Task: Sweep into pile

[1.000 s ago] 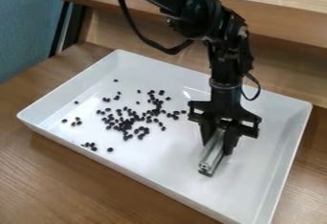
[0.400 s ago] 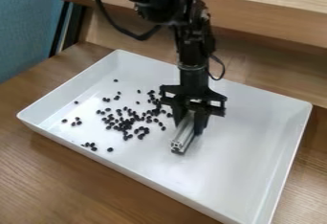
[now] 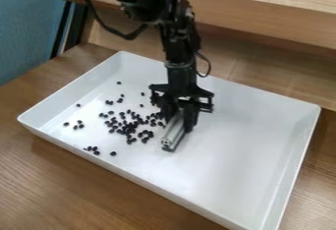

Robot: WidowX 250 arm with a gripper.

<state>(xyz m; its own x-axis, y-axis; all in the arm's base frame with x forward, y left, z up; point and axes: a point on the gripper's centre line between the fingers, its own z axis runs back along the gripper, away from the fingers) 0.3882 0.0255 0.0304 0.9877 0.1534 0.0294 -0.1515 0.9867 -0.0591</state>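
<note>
The black gripper (image 3: pixel 178 118) hangs over the middle of the white tray (image 3: pixel 246 175), shut on a silver metal bar (image 3: pixel 175 131). The bar slants down toward the front, its lower end at or close to the tray floor. Just left of the bar lies a loose cluster of small black beans (image 3: pixel 128 128). Scattered beans lie around it: a few at the left (image 3: pixel 78 125), some at the front left (image 3: pixel 95 150) and some farther back (image 3: pixel 119 82). The arm hides the beans' right back side.
Raised walls surround the tray on a brown wooden table (image 3: pixel 85 194). Behind it stands a wooden ledge (image 3: pixel 263 22). A blue fabric panel (image 3: pixel 29 25) and a dark post are at the upper left.
The gripper has moved left across the tray with the metal bar, from the right half to the cluster's right edge. Beans at that edge are now hidden or shifted.
</note>
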